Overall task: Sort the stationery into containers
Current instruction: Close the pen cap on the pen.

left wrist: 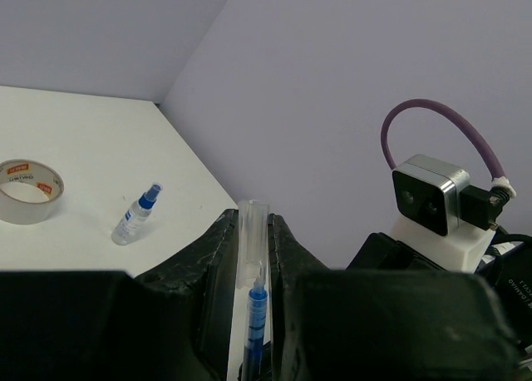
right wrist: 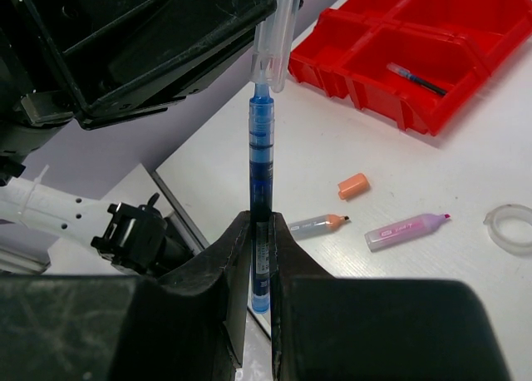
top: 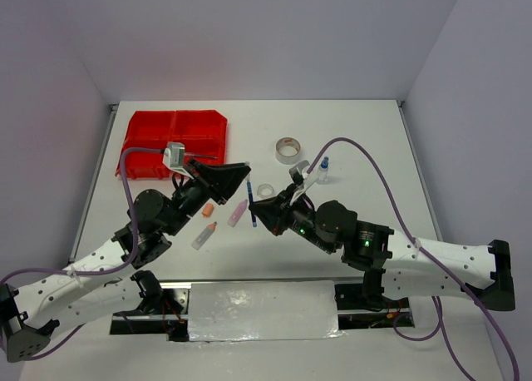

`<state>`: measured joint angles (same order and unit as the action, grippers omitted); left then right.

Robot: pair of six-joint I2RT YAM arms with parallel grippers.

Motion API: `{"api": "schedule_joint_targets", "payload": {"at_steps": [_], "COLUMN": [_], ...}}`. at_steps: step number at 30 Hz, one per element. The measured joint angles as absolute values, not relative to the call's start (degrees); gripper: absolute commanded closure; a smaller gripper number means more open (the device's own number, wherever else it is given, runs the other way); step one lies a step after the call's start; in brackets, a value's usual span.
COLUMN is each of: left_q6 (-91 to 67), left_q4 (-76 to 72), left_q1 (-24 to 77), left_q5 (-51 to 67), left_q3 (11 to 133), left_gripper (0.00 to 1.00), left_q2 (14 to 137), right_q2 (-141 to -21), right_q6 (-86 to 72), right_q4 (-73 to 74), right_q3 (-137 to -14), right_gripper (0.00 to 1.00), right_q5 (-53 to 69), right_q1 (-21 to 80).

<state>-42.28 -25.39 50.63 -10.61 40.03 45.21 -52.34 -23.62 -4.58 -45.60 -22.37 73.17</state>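
My left gripper (top: 246, 176) is shut on a clear pen cap (left wrist: 253, 231). My right gripper (top: 258, 211) is shut on the barrel of a dark-blue pen (right wrist: 260, 160). The two grippers face each other above the table, and the pen's tip sits just inside the cap's mouth (right wrist: 270, 44). The pen also shows in the top view (top: 251, 198) and in the left wrist view (left wrist: 256, 314). The red organiser tray (top: 145, 144) stands at the back left, with another dark-blue pen (right wrist: 420, 79) lying in one compartment.
On the table lie a grey tape roll (top: 288, 150), a clear tape ring (top: 265, 190), a blue-capped bottle (top: 322, 170), a pink marker (top: 238, 212), an orange-tipped marker (top: 204, 235) and an orange cap (top: 207, 209). Walls close in the back and sides.
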Motion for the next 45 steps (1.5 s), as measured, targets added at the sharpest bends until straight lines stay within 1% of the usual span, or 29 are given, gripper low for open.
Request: {"api": "schedule_joint_targets", "payload": {"at_steps": [10,25,27,28,32,35,40,45], "left_q6": [-42.7,-47.7,-48.2,-48.3,-48.3,-48.3,-48.3,-49.5], "left_q4": [-27.1,-27.3,-27.0,-26.7,-25.7,-24.2,-21.1,-19.6], "left_q1": [50.7,50.5,50.5,50.5,50.4,50.4,50.4,50.4], "left_q5": [-10.5,-11.3,-11.7,-11.9,-12.3,-12.7,-13.6,-14.4], "left_q3": [38.9,37.6,37.6,37.8,38.8,40.3,42.9,42.9], "left_gripper": [0.89,0.88,0.84,0.79,0.72,0.68,0.67,0.67], "left_q2": [45.2,44.1,44.1,44.1,44.1,44.0,43.4,42.2], "right_q2": [-52.3,-53.1,-53.1,-53.1,-53.1,-53.1,-53.1,-52.8], "right_q6": [-23.7,-23.1,-22.3,-21.6,-17.9,-14.1,-10.0,-9.3], "right_q4": [-4.6,-3.2,-2.9,-2.9,-4.3,-6.1,-9.8,-13.1], "right_q3": [-45.8,-47.7,-47.9,-48.0,-48.0,-48.0,-47.6,-46.0], "right_gripper": [1.0,1.0,1.0,1.0,1.0,1.0,1.0,1.0], "right_q5": [-23.4,-25.0,-25.3,-25.3,-24.8,-24.5,-24.6,-24.6], "right_q1": [73.2,73.5,73.5,73.5,73.5,73.5,73.5,73.5]}}
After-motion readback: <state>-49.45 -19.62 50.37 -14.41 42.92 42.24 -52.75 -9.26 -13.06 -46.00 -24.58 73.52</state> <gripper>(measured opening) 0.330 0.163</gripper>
